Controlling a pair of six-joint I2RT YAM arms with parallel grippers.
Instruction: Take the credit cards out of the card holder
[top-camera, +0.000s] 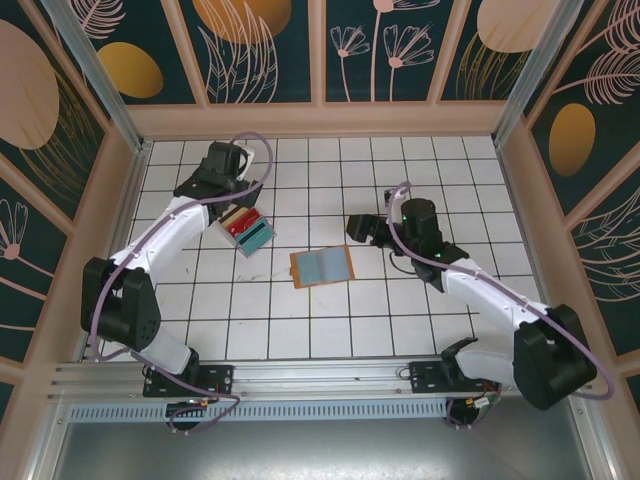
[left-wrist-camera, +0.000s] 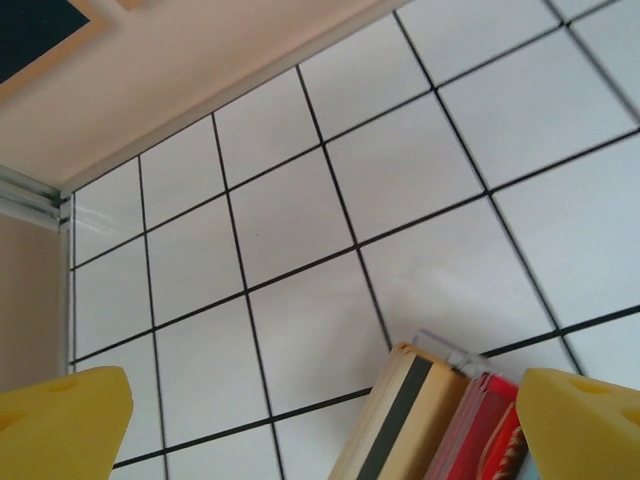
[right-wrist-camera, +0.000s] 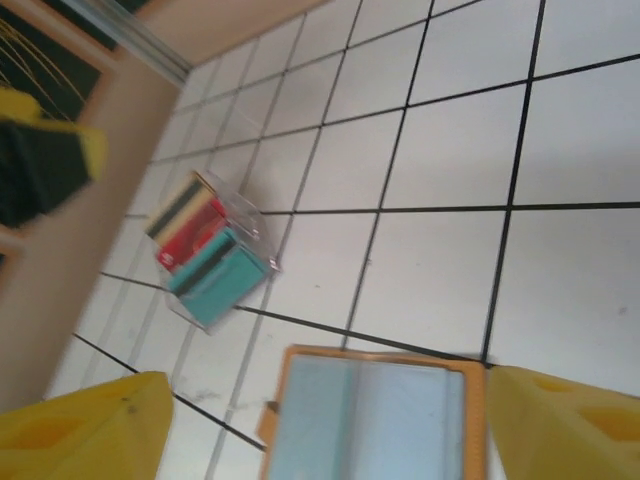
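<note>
On the tiled table (top-camera: 400, 320) the left gripper (top-camera: 240, 203) is hovering wide open over the cards (top-camera: 247, 229) toward the left edge, the right gripper (top-camera: 358, 229) gaping near the holder (top-camera: 322, 266).

Left hand (top-camera: 238, 205) and right hand (top-camera: 354, 230) hover, fingers spread.

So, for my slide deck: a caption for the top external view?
Left gripper open over the credit cards; right gripper open near the unfolded card holder.

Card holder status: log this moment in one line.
card holder: open flat, pockets up | credit cards: piled left of it, apart | left tool: open, by cards | right tool: open, by holder
</note>
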